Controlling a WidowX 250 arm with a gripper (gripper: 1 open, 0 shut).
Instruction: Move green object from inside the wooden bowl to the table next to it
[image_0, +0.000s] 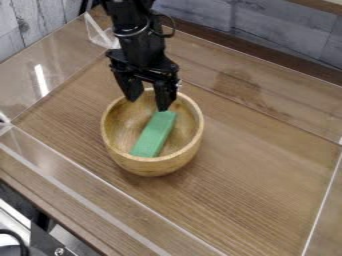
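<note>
Spread across the scene, the brown wood-grain table (261, 130). Reaching down from the far edge, left of centre, the black arm (131, 40), wrist upright. Standing on the near-left half, the round wooden bowl (114, 140), holding the green object (155, 134), lying lengthwise from near left to far right. Over the bowl's far part, the pincer (144, 98), fingers spread apart, pinching nothing.

No text, label, brand, number or sign can be read
</note>
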